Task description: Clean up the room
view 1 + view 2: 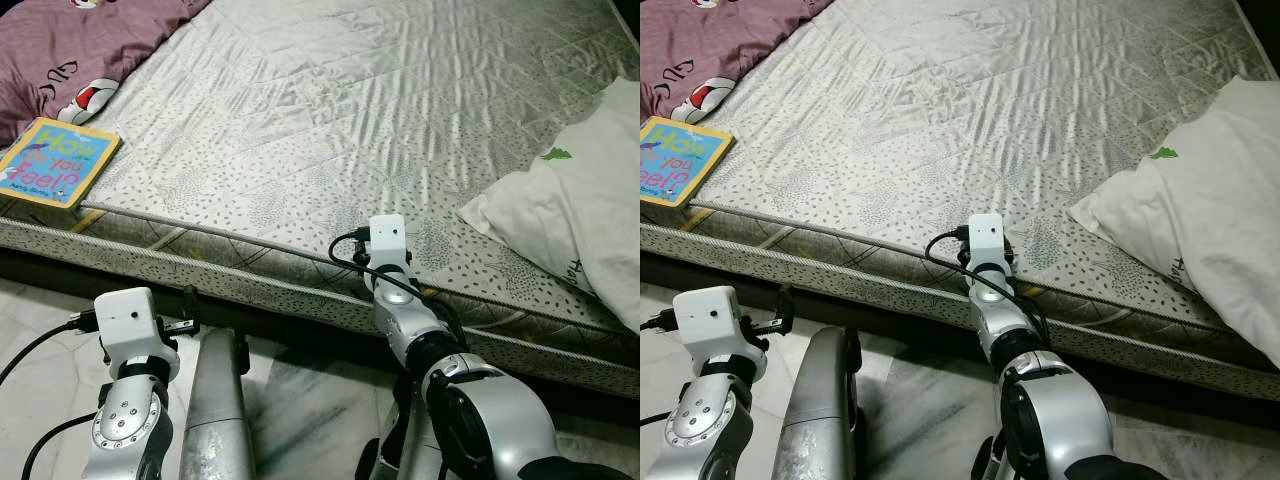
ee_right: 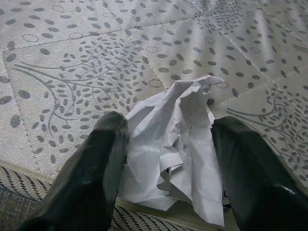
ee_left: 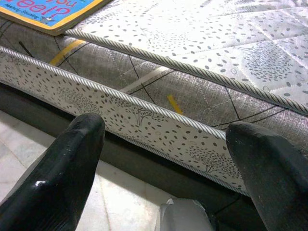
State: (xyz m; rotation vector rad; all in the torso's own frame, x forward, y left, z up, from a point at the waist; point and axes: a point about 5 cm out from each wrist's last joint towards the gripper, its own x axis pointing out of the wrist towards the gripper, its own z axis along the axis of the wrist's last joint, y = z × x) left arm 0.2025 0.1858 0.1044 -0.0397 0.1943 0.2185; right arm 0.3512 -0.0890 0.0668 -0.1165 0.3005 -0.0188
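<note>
Right gripper (image 2: pixel 166 144) pinches crumpled paper (image 2: pixel 175 144) between its fingers at the mattress (image 2: pixel 72 57) edge.

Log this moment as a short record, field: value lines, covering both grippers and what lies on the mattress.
right gripper: at the mattress's near edge, jaws closed around crumpled paper
left gripper: jaws open, holding nothing, low beside the mattress edge
book: flat on the mattress's near left corner
pillow: on the mattress, right side
blanket: purple, far left
</note>
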